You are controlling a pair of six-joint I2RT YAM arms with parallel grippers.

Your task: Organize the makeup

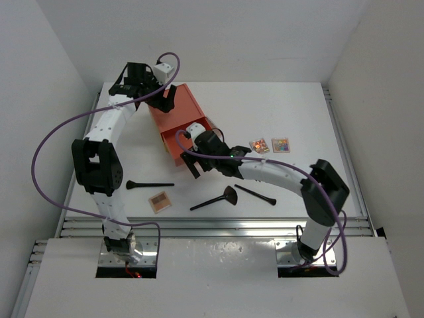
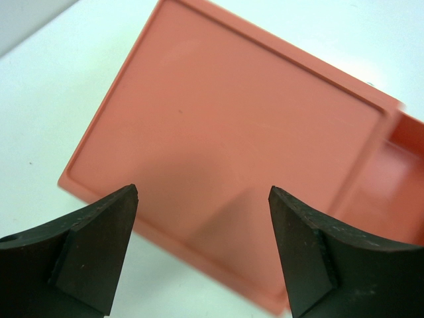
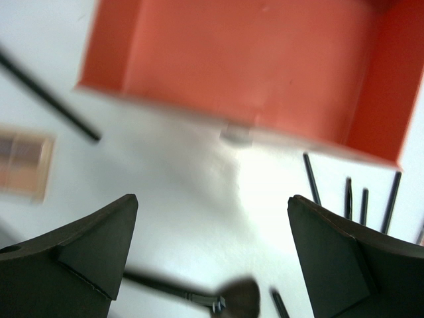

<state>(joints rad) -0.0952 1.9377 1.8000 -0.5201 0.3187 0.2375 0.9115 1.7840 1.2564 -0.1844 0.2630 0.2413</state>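
Observation:
The makeup lies loose on the white table. A black brush (image 1: 149,185), a tan palette (image 1: 159,201), a fan-shaped brush (image 1: 215,199) and a black stick (image 1: 255,194) sit near the front. Two multicoloured palettes (image 1: 259,145) (image 1: 281,144) lie to the right. My left gripper (image 1: 165,99) (image 2: 203,199) hangs open over the lid of the orange-red drawer box (image 2: 232,132). The right gripper (image 1: 197,159) (image 3: 212,205) stands open and empty just in front of the pulled-out drawer (image 3: 252,66). The right wrist view shows the fan brush (image 3: 232,298) below the jaws, and several thin black sticks (image 3: 351,195) to the right.
The drawer box (image 1: 177,109) sits at the back left of the table, its drawer (image 1: 189,142) drawn out toward the front with a small pale handle (image 3: 235,136). White walls close in the table on the left, back and right.

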